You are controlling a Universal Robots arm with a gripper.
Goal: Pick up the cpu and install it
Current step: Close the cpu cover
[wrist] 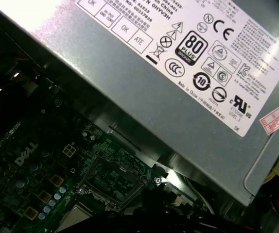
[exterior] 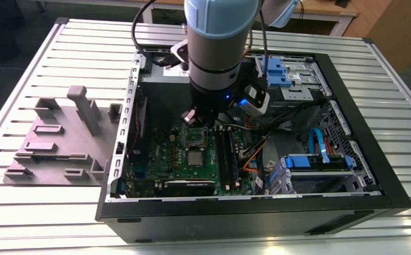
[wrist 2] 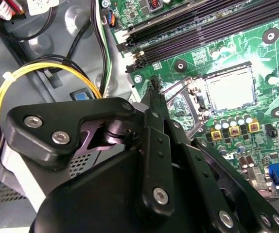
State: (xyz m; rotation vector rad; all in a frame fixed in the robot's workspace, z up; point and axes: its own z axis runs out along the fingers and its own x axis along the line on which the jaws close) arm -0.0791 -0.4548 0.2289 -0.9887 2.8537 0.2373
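Since the cpu (exterior: 194,158) is lying flat on the green board (exterior: 157,155), I am hanging my gripper (exterior: 193,121) close over that board, pointing down; it is closed.

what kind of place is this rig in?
Probably a robotics lab bench for PC assembly: an open computer case sits on a slotted aluminium table, a grey fixture block beside it, and the robot arm reaches into the case.

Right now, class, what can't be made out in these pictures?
1. First wrist view: the cpu is cut off by the picture's edge.
2. Second wrist view: the gripper hides much of the motherboard.
3. Exterior view: the arm blocks part of the case interior.
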